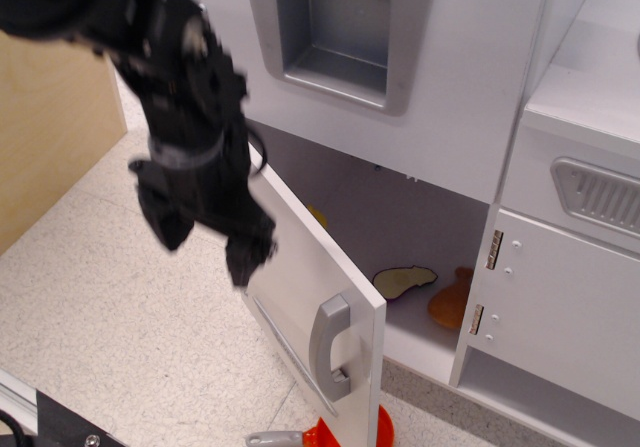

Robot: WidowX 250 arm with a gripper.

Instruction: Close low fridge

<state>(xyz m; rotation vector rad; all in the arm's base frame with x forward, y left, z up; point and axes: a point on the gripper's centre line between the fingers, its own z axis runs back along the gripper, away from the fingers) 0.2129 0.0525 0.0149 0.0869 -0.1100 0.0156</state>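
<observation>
The low fridge (400, 217) is the open white compartment under the dispenser panel. Its large white door (300, 267) stands about half open, swung out toward me, with the grey curved handle (330, 347) near its free edge. My black gripper (205, 242) is motion-blurred and hangs at the door's outer face near the hinge side. Its fingers (247, 257) are spread apart and hold nothing. I cannot tell whether the right finger touches the door. Inside lie an eggplant slice (405, 280) and an orange toy (450, 302). A yellow bottle (317, 217) is mostly hidden behind the door.
A red-orange bowl (345, 432) sits on the floor below the door's free edge. The grey dispenser niche (335, 32) is above the fridge. A narrower door with a vent grille (600, 192) is at right. A wooden panel (50, 117) stands at left.
</observation>
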